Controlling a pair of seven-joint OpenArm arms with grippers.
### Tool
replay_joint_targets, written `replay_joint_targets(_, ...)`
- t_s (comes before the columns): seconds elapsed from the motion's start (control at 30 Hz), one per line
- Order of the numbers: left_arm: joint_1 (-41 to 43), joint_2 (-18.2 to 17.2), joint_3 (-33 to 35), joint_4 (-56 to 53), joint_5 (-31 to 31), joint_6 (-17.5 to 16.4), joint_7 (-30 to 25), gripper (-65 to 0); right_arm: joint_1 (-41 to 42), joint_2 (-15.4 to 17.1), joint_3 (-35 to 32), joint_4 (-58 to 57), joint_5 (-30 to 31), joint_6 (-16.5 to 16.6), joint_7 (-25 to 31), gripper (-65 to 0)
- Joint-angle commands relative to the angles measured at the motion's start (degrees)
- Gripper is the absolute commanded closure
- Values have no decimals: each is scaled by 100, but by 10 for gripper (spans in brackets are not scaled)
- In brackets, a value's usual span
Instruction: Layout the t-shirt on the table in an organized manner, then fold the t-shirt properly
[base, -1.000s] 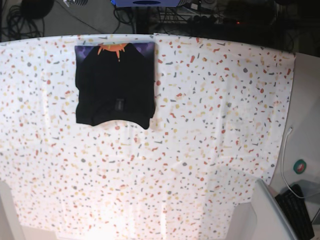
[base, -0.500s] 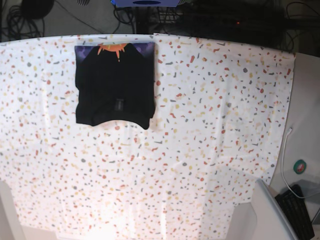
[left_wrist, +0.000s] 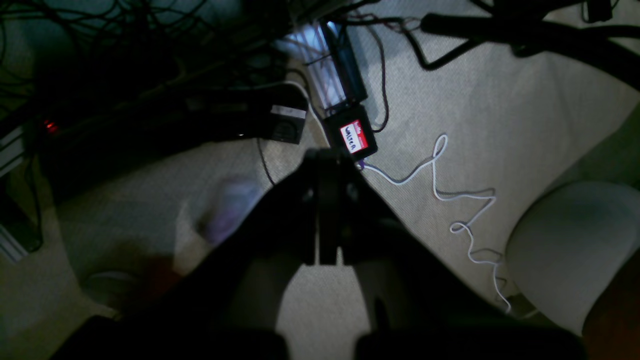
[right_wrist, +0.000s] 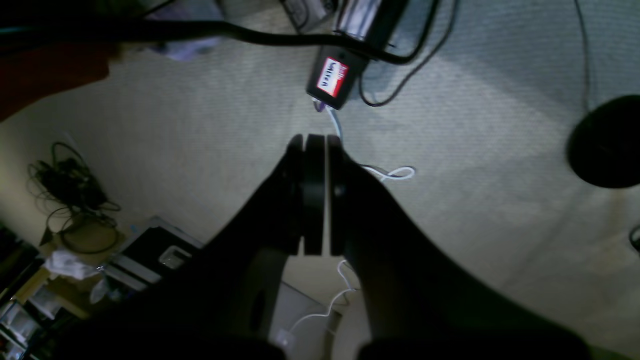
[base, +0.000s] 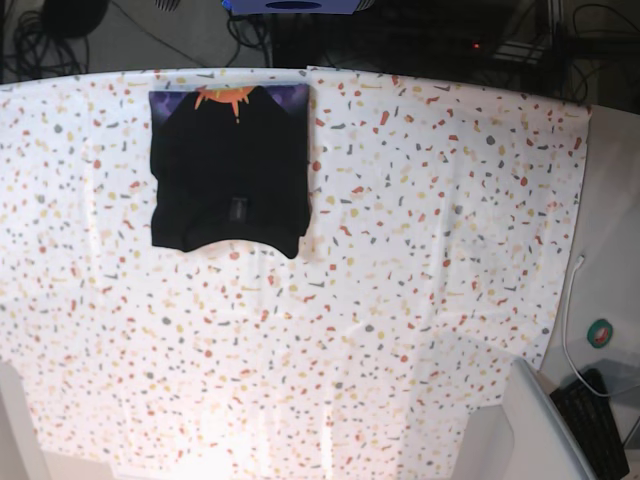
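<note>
Nothing on the table (base: 420, 250) has shifted since a second ago: the t-shirt (base: 228, 170) still lies folded in the base view's upper left, orange-and-purple print at its far edge. My left gripper (left_wrist: 327, 165) and right gripper (right_wrist: 315, 145) are both clenched on nothing, over grey carpet (left_wrist: 500, 100) strewn with cables. A black box (left_wrist: 356, 136) carries a red-and-white label whose handwriting reads "WALTER".
</note>
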Motion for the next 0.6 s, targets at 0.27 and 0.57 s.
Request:
replay_joint_targets(0.27,-56,75,-10,2,18,-51,-50,0,129,79,9,13,-3,27,78,0)
replay_joint_targets(0.57,-65,303,-10,2,18,-51,-50,0,155,211,1,4,-21,27,394,0)
